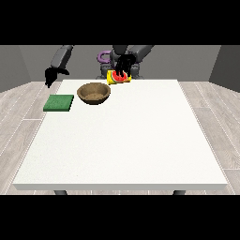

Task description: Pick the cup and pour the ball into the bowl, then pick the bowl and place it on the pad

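Cup (119, 78), tilted, upper centre: we logged it clasped in the hand at the view's right (123, 64).
Risk we judged: ball missing the bowl (94, 93), cup mouth being beside the rim.

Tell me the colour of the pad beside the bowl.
Green; the pad lies flat left of the brown bowl in the front view.

Yellow-and-red cup (119, 78) tipped sideways beyond brown wooden bowl (94, 93), flat green pad (59, 103) beside the bowl
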Tool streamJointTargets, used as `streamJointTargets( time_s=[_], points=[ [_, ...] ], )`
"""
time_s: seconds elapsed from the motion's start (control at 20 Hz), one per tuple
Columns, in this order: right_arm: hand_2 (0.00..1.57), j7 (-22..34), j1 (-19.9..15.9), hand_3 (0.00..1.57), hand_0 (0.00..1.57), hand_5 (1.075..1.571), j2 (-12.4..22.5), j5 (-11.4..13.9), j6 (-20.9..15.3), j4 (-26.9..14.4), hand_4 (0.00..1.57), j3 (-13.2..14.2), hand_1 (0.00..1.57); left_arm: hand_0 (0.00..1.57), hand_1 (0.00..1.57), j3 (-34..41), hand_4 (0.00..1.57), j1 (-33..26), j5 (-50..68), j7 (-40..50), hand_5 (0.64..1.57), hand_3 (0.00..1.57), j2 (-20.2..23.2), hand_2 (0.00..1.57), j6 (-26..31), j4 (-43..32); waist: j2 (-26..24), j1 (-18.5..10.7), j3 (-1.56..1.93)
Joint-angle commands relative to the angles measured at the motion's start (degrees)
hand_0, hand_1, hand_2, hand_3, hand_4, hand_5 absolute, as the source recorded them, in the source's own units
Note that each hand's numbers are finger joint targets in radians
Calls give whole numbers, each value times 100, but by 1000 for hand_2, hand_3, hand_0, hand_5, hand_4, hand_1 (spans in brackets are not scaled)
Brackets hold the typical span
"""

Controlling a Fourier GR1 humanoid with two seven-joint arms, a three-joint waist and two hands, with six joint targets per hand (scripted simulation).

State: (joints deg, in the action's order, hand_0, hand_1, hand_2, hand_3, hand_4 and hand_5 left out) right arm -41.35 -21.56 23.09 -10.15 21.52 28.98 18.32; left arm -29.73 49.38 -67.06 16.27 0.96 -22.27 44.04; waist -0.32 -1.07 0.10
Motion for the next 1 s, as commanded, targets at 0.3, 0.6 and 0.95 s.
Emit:
streamJointTargets(
  time_s=[0.3,0.6,0.95],
  points=[
    [213,-246,90,347,0,1538,279,-78,251,-356,400,135,0,0,0,-767,521,310,-860,695,1523,1571,-93,1571,1335,874,-48,-86,-3],
    [141,-753,329,272,0,1530,238,-60,275,-437,416,144,0,0,0,-898,571,154,-1334,380,1527,1571,-95,1571,1672,1306,194,-352,-3],
    [103,-196,131,246,0,1530,316,-143,176,-353,419,125,0,1164,1164,-1368,1130,206,-1786,-249,1542,1571,69,1571,2364,1316,-98,-308,-5]
  ],
)
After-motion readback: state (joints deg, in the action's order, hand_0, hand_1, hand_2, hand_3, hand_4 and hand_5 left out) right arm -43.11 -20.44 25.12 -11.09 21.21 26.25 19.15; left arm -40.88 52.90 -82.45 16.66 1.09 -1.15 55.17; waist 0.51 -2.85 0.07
